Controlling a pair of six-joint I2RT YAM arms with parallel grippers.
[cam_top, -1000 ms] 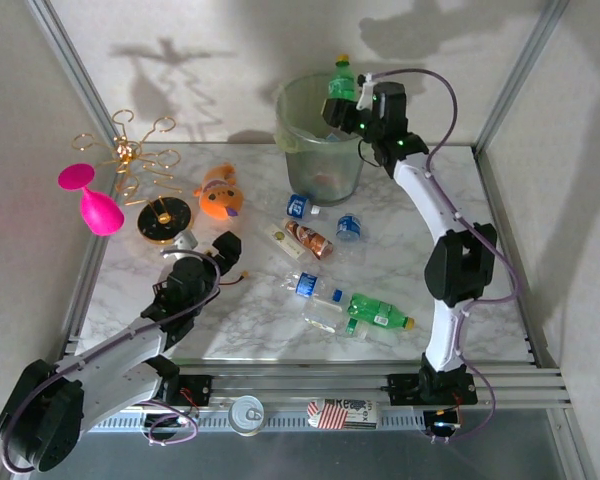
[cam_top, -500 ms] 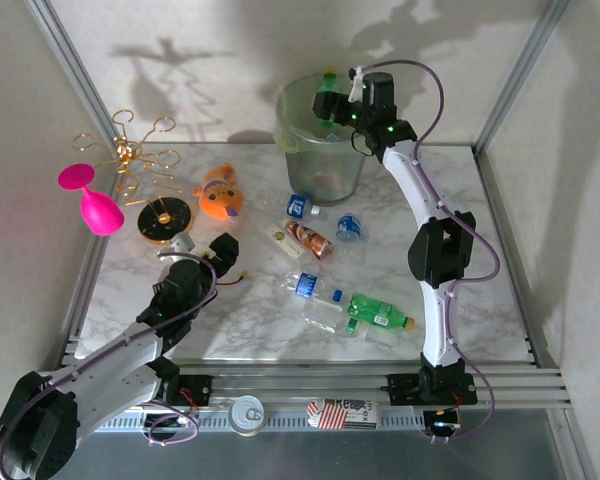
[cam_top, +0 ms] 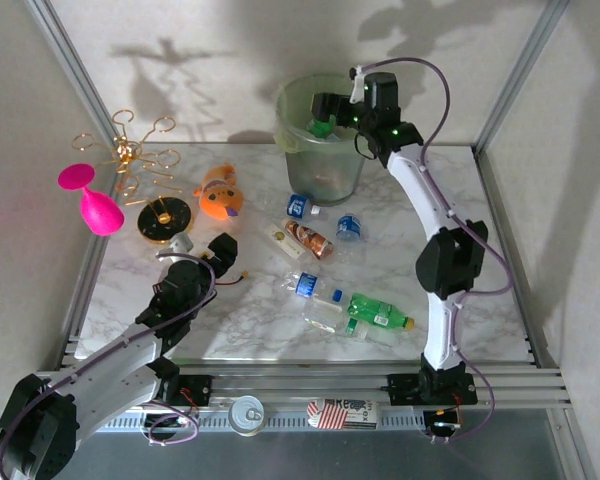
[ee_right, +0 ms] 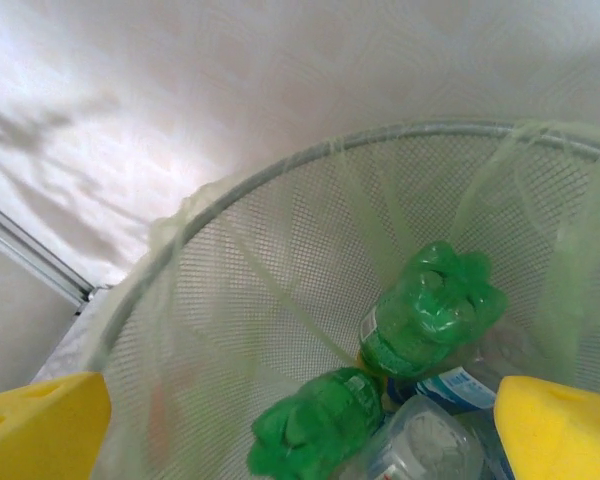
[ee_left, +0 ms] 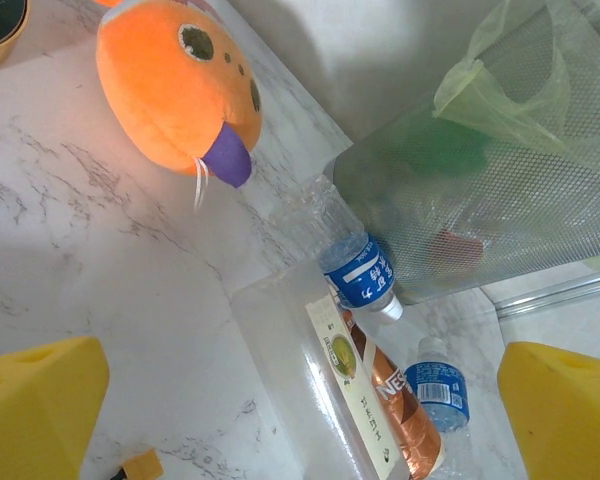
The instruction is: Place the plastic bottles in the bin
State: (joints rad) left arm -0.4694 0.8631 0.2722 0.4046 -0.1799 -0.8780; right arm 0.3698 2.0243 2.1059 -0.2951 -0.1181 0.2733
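My right gripper hangs open over the mouth of the bin, nothing between its yellow fingers. Below it, two crushed green bottles and a clear one lie inside the bin's mesh wall. My left gripper stands open low over the table. Ahead of it lie a flat clear bottle, an amber-brown bottle and two blue-labelled bottles. Nearer the front lie a blue-capped bottle and a green one.
An orange plush toy lies left of the bin. A pink wine glass, a gold wire stand and a round black dish take up the far left. A can and a carton rest on the front rail.
My right gripper has stayed over the bin and opened. The green bottle it held has dropped inside. The left arm has hardly moved.
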